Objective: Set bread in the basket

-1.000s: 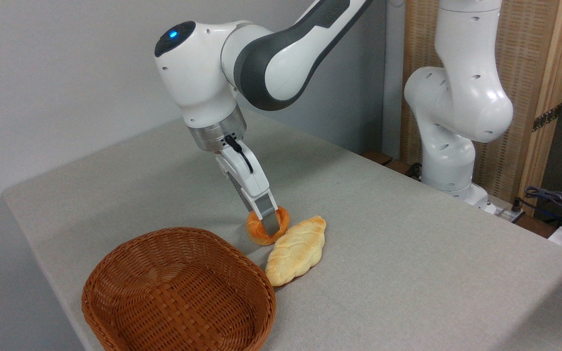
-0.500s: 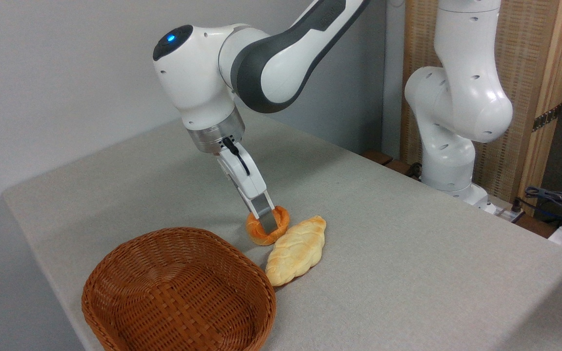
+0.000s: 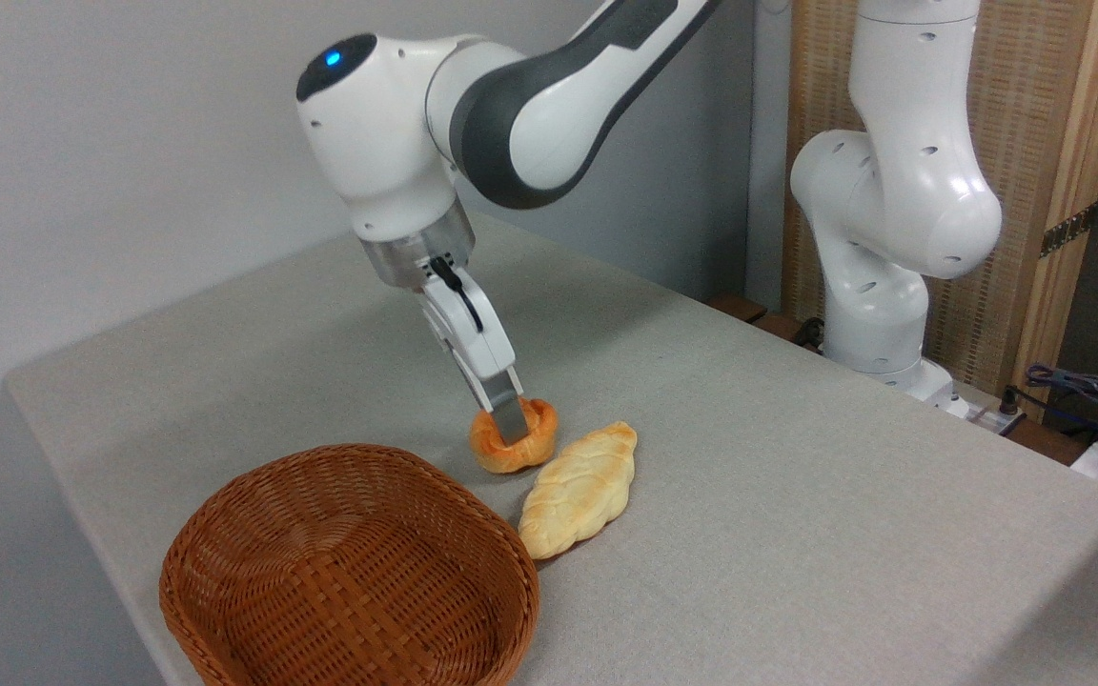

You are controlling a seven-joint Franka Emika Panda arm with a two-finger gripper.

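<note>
At the near-left corner of the table [image 3: 225, 381] sits the basket [image 3: 349, 572], wide and shallow, with nothing in it. Just behind its far rim, toward the middle of the table, I hold the bread [image 3: 513, 440]: my gripper [image 3: 511, 421] is clamped across the small orange-brown bun, one finger [image 3: 509, 415] plainly visible pressing into its top. The bun looks slightly raised off the cloth, though I cannot be sure it is fully clear. Just to its right lies the pale braided loaf [image 3: 578, 488], close beside the bun and not touched by me. By my judgement the grasp is done; the lift, the carry over the rim and the release into the basket are left.
</note>
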